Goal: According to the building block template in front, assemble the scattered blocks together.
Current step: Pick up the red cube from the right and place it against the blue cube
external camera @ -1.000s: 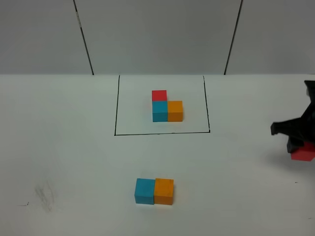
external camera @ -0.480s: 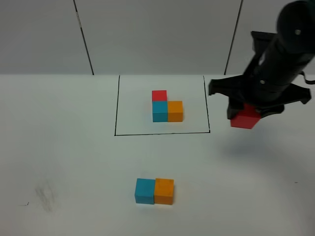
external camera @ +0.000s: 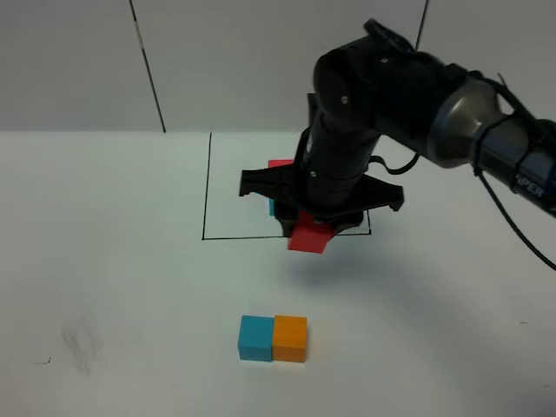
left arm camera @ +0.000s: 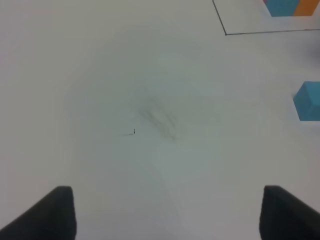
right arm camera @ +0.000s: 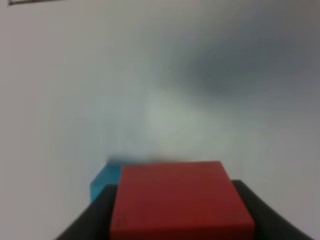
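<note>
Plainly the carrying step is in hand: from the high camera the right gripper (external camera: 313, 228) hangs above the table (external camera: 130, 287) over the front line of the black frame (external camera: 206, 187), pinching the red cube (external camera: 308, 238) clear of the surface and slightly tilted. The arm hides most of the template (external camera: 280, 162); only its red cube and a sliver of cyan show. Nearer the camera, the cyan cube (external camera: 255, 337) and orange cube (external camera: 289, 338) sit touching side by side, cyan on the left, so two of the three pieces look placed. By my reading, the next move is to bring the red cube forward, square it up, and set it down flush against the far face of the cyan cube to close the L. All cubes are matte, sharp-edged and equal in size, and they should slide easily on the smooth white top. From the left wrist, the left gripper (left arm camera: 167, 215) is spread wide and empty over bare table beside a faint grey smudge (left arm camera: 160, 117), with the cyan cube (left arm camera: 307, 101) at the picture's edge. From the right wrist, dark fingers (right arm camera: 92, 220) flank the red cube (right arm camera: 180, 200); the blur leaves me unable to tell which cyan cube peeks out beneath it.
</note>
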Available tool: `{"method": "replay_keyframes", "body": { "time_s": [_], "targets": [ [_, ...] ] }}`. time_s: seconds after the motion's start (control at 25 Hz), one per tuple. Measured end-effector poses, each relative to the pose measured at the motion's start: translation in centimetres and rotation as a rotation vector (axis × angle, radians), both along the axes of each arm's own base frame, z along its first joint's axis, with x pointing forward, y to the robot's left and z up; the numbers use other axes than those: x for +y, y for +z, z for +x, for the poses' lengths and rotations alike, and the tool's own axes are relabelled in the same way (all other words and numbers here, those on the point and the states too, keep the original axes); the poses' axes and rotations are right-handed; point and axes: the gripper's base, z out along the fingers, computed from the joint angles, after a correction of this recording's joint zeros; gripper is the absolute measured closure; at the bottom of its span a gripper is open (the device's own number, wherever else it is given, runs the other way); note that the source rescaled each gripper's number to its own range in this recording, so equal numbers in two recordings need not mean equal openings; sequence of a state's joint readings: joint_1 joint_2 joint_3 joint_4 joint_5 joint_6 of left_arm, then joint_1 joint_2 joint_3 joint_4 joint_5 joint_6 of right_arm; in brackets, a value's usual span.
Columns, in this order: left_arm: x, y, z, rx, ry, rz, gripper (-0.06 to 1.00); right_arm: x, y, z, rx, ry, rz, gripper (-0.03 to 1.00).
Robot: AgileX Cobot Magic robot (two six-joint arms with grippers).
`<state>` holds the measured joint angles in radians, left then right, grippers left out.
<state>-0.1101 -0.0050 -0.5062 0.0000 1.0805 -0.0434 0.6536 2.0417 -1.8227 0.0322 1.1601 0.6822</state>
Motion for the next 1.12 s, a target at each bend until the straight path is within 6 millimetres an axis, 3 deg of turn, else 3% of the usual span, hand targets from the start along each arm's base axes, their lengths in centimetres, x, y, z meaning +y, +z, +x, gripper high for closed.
{"method": "replay_keyframes", "body": {
  "time_s": [0.24, 0.64, 1.12],
  "targets": [
    [0.0, 0.0, 0.0, 0.000, 0.000, 0.000, 0.10, 3.2, -1.8, -1.2, -0.078, -0.022, -0.068, 0.94],
    [0.0, 0.0, 0.0, 0.000, -0.001, 0.001, 0.10, 5.6, -6.0, 1.0, -0.010, -0.001, -0.139, 0.95],
    [0.0, 0.0, 0.0, 0.000, -0.001, 0.001, 0.10, 6.8, -7.3, 1.2, 0.029, -0.009, -0.111, 0.95]
  ]
}}
